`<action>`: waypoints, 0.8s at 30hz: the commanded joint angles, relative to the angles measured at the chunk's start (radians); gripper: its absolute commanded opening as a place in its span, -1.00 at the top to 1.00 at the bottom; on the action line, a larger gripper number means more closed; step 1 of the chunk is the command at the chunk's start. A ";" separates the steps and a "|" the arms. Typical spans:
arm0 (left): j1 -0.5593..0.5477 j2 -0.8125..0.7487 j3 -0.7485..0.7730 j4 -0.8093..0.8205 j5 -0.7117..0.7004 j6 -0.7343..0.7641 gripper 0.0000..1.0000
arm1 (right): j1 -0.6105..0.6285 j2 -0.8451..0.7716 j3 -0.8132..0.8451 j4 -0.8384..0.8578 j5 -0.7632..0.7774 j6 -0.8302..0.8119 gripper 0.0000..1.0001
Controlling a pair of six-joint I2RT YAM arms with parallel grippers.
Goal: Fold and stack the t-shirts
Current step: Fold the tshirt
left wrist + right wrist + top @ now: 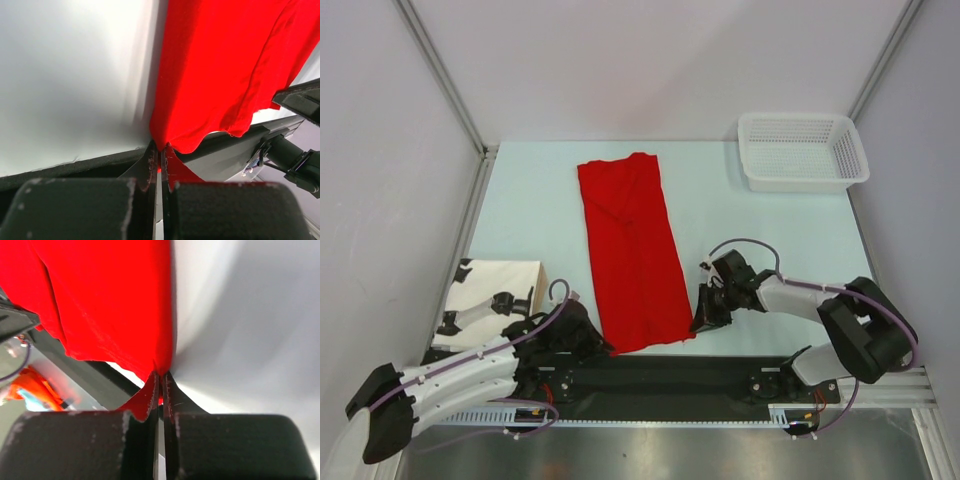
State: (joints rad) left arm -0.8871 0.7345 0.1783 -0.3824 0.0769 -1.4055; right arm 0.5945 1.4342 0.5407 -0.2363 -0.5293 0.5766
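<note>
Our left gripper (pixel 160 155) is clenched on a near hem corner of the t-shirt (pixel 632 250), the corner farther from the white basket (pixel 802 150). The shirt lies as a long red strip left of the basket, reaching nearer us. Our right gripper (pixel 160 377) pinches the near corner on the basket's side, seemingly just the hem's edge. We judge the end-to-end fold is in hand. Next, lift both corners together and carry them toward the basket's row.

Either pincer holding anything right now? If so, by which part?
Both hold the red t-shirt: the left pincer is shut on its near-left corner and the right pincer on its near-right corner.
</note>
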 commanded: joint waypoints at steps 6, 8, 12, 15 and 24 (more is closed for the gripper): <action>-0.049 -0.101 0.019 -0.182 0.009 -0.003 0.99 | 0.111 -0.203 -0.067 -0.132 0.115 0.107 1.00; -0.053 -0.135 0.064 -0.226 -0.005 0.005 0.99 | 0.111 -0.241 -0.050 -0.167 0.115 0.117 1.00; -0.049 -0.181 0.191 -0.326 -0.128 0.059 0.99 | 0.091 -0.258 0.086 -0.244 0.147 0.091 1.00; 0.038 -0.109 0.279 -0.326 -0.114 0.143 0.99 | 0.022 -0.155 0.253 -0.280 0.100 0.046 1.00; 0.511 0.311 0.530 -0.193 0.089 0.562 0.99 | -0.116 0.296 0.752 -0.426 0.051 -0.135 1.00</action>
State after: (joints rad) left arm -0.4538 0.9218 0.6174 -0.6342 0.0944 -1.0470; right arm 0.5068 1.6138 1.1816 -0.5770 -0.4541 0.5247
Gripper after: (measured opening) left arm 0.015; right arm 0.020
